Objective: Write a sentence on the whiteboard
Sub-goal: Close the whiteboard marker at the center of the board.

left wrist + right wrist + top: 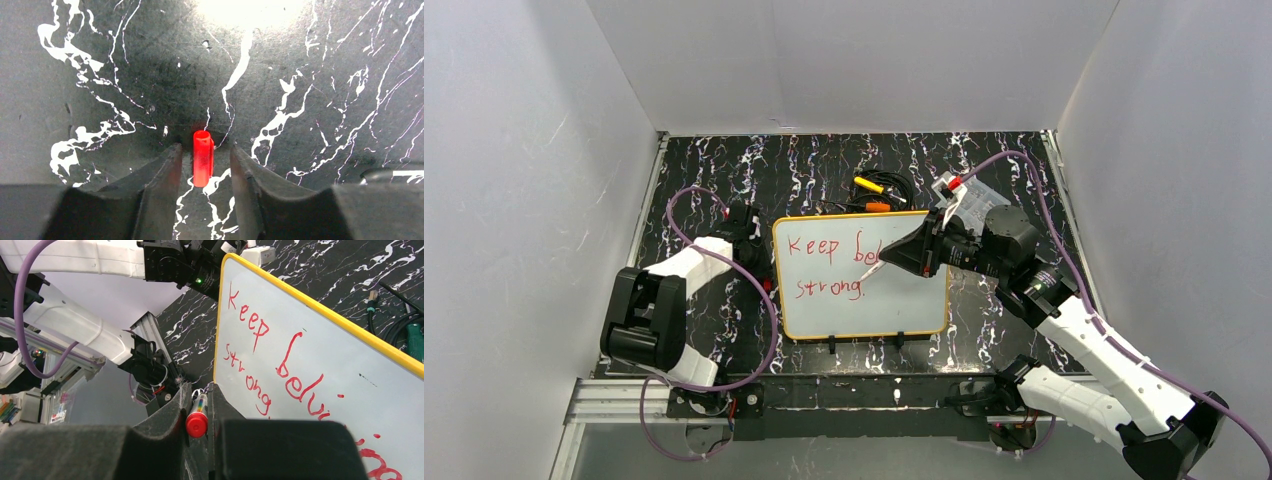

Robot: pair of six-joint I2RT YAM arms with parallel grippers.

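- White walls on three sides, black marble-pattern table [724,170] with white veins under both arms.
- I see the large white glossy whiteboard with yellow-orange rim [894,305] standing propped up mid-table; two small black feet [832,345] sit at its near edge.
- Thin red handwritten sentence [824,248] sits on the board's upper half in two lines: "Keep" plus a word partly hidden behind my right arm, then "strong." below. The right wrist view shows "Keep beli…" and "strong".
- Right gripper [197,390] is clenched on a white-barrelled marker with a red end [196,424]. From the top view its tip is at the board just right of "strong."; I can't tell if it touches.
- Left gripper [202,150] is low over the table just off the board's left edge, jaws apart.
- A small red tubular cap [202,165] lies between those jaws, with a gap on each side.
- Yellow and orange tools with black cables [874,190] are behind the board's far edge.
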